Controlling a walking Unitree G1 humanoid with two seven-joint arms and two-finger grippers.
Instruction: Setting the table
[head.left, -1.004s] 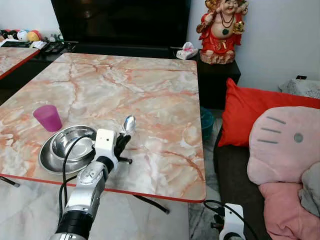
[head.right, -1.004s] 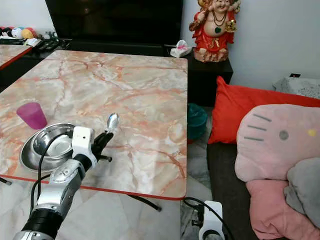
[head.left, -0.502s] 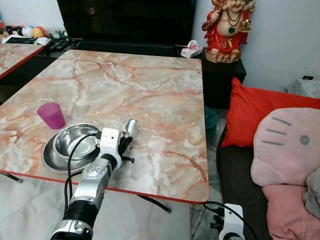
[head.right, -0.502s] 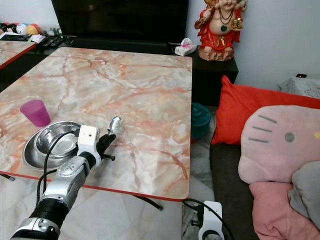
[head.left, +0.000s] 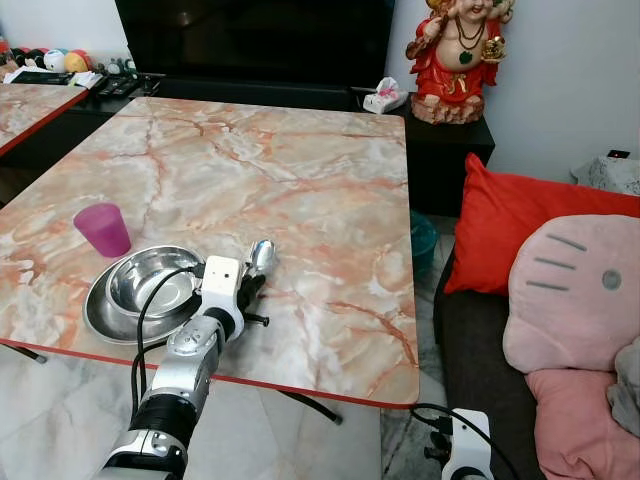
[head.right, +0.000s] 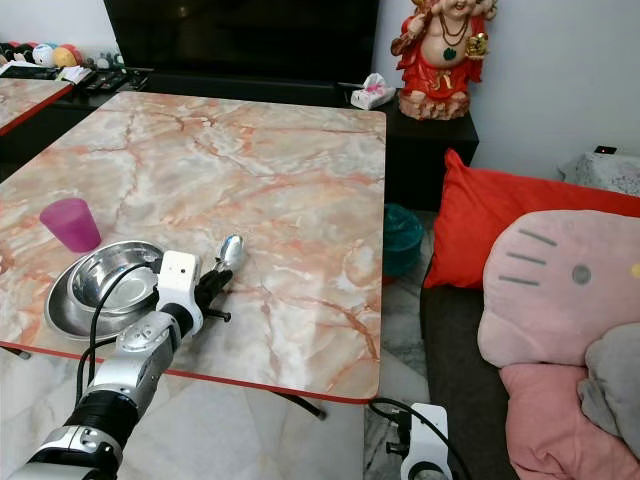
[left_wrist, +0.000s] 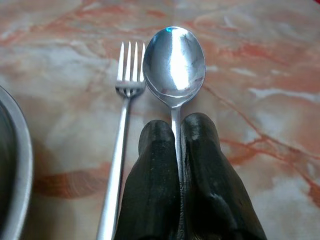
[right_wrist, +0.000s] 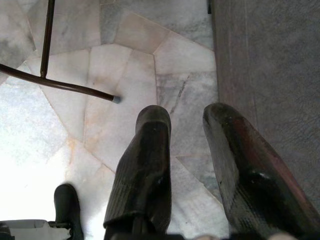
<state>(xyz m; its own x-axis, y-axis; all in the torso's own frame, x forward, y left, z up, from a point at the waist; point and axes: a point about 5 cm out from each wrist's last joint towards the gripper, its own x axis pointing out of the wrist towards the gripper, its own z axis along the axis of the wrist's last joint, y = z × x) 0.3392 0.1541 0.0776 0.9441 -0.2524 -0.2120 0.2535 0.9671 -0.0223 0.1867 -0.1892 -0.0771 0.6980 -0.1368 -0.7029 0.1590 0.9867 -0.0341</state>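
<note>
My left gripper (head.left: 247, 286) is shut on the handle of a steel spoon (head.left: 262, 253), low over the marble table (head.left: 280, 170) near its front edge. In the left wrist view the spoon (left_wrist: 173, 60) points away from the fingertips (left_wrist: 160, 135), and a fork (left_wrist: 125, 100) lies flat on the marble right beside it. A steel bowl (head.left: 150, 285) sits in a steel plate (head.left: 98, 322) just left of the gripper. A purple cup (head.left: 102, 229) stands behind the plate. My right gripper (right_wrist: 185, 112) hangs open over the stone floor beside the sofa.
A dark sofa with a red cushion (head.left: 500, 215) and a pink plush pillow (head.left: 575, 290) stands close on the right. A red statue (head.left: 450, 60) stands on a black cabinet behind the table. A teal container (head.left: 420, 240) sits on the floor by the table's right edge.
The camera view has shifted slightly. The left gripper still holds the spoon in the same spot beside the plate.
</note>
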